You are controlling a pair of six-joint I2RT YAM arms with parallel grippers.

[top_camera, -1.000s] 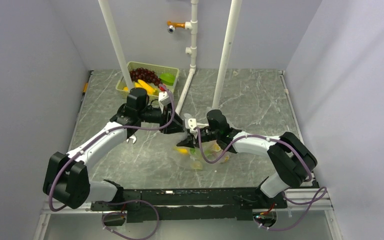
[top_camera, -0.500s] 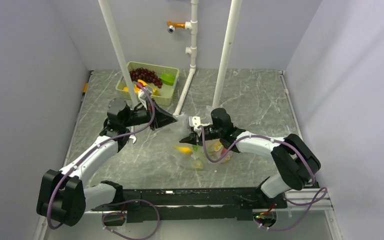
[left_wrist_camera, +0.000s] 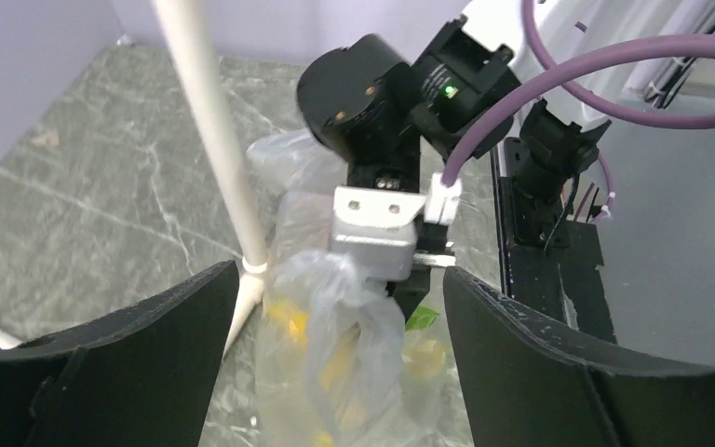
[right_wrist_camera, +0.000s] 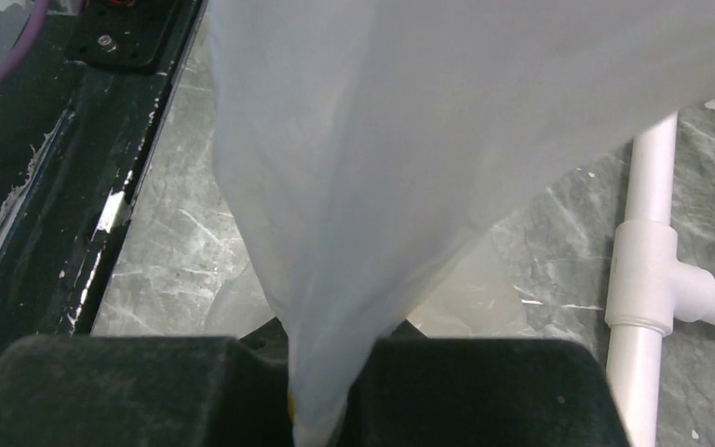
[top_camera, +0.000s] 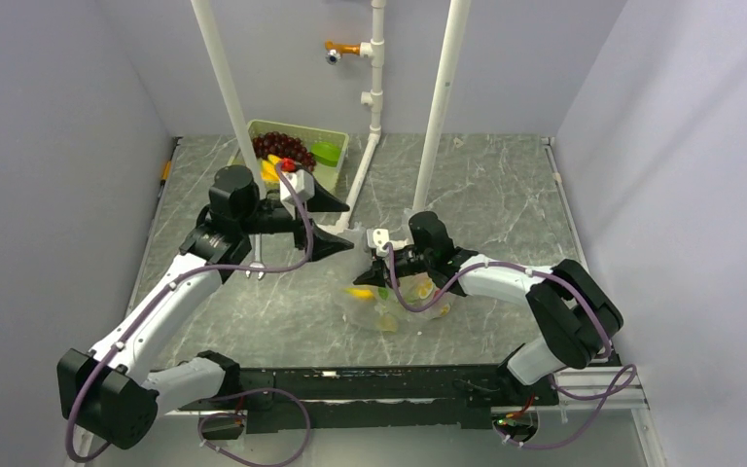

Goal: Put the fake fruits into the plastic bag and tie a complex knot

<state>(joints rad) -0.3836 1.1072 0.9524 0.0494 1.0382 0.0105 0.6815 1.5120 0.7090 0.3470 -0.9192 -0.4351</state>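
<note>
The right gripper (right_wrist_camera: 321, 396) pinches gathered film of the plastic bag (right_wrist_camera: 382, 140) — the left gripper (top_camera: 348, 226), at the bag's ten o'clock, hangs with fingers spread wide.

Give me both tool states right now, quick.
Left tool: open, holding nothing.
Right tool: closed on the plastic bag.

Grippers: two, left gripper (top_camera: 342, 223) and right gripper (top_camera: 377, 276)
Plastic bag (top_camera: 404, 309): one, on the tabletop (top_camera: 506, 195) nearer than the basket (top_camera: 302, 125)
Basket: one
Grape bunch (top_camera: 282, 148): one, in the basket
Green fruit (top_camera: 326, 153): one, in the basket
Yellow fruits (left_wrist_camera: 290, 317) in the bag: several, number unclear
Wrench (top_camera: 254, 271): one, nearer than the basket
White pipes (top_camera: 444, 88): three
</note>
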